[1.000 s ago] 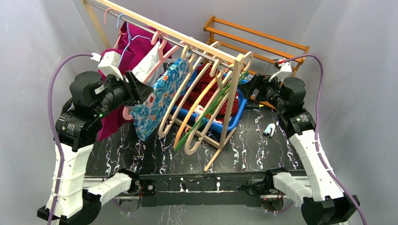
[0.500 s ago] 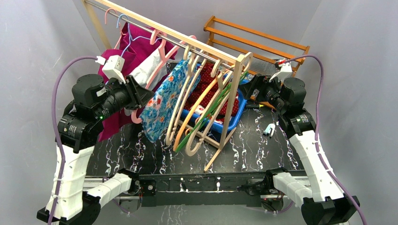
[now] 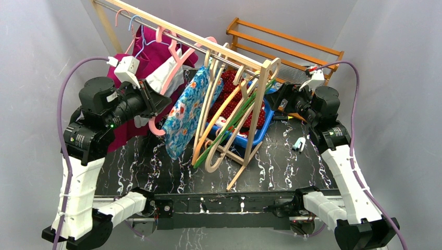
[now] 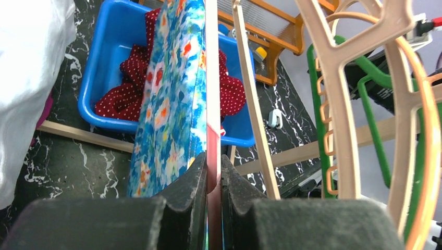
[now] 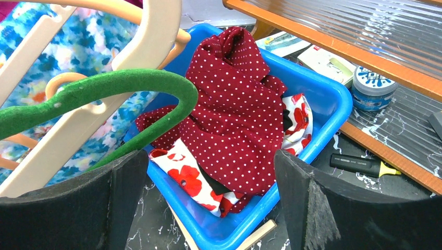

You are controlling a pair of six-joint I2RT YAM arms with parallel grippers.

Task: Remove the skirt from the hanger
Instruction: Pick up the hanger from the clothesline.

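Under the rail [image 3: 172,28], L pincer [image 4: 212,166] pinches pink hanger, prob. to get the skirt off; R pincer [image 5: 206,174] gapes open, empty, near bin [image 5: 329,112].

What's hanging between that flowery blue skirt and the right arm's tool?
Between the skirt and the right tool hang empty hangers: beige, orange and green. The top view shows it.

Plain pale grey walls [image 3: 47,41] close in on three sides, softly and evenly lit. Below them lies a black table [image 3: 281,156] veined with white. A wooden rail [image 3: 148,16] slants over its far left, and an orange slatted rack [image 3: 286,37] stands at its far right corner.
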